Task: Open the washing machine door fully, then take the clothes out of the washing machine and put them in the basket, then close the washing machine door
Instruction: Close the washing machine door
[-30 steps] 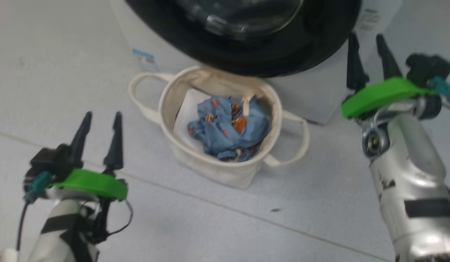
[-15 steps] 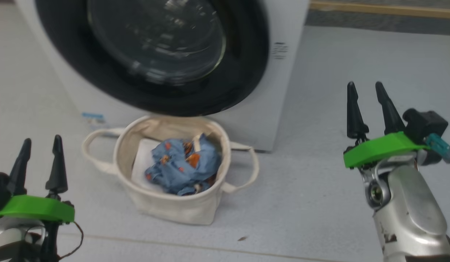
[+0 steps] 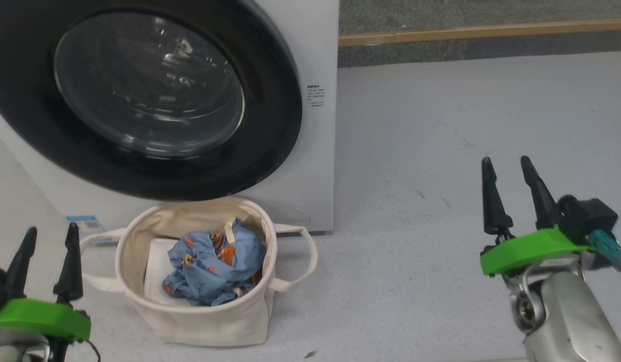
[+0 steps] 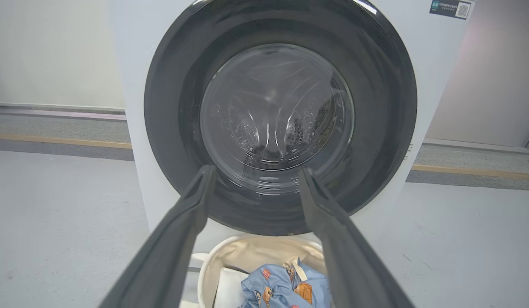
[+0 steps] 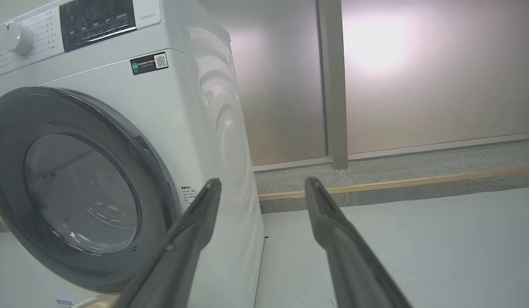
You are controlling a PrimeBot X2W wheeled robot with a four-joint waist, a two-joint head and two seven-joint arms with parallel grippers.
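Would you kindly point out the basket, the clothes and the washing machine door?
the basket [image 3: 210,327], head view, on its front canvas wall.
the clothes [image 3: 210,266], head view, middle of the blue bundle.
the washing machine door [image 3: 149,85], head view, on its glass bowl.

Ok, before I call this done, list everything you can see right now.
washing machine: one, white, on the floor
door: one, black with clear glass, shut
basket: one, cream, on the floor below the door
clothes: one bundle, light blue with orange prints, inside the basket
sheet: one, white, in the basket beside the clothes
sticker: one, blue, low on the washing machine's front
left claw: one, dark fingers, open, empty, lower left
right claw: one, dark fingers, open, empty, lower right
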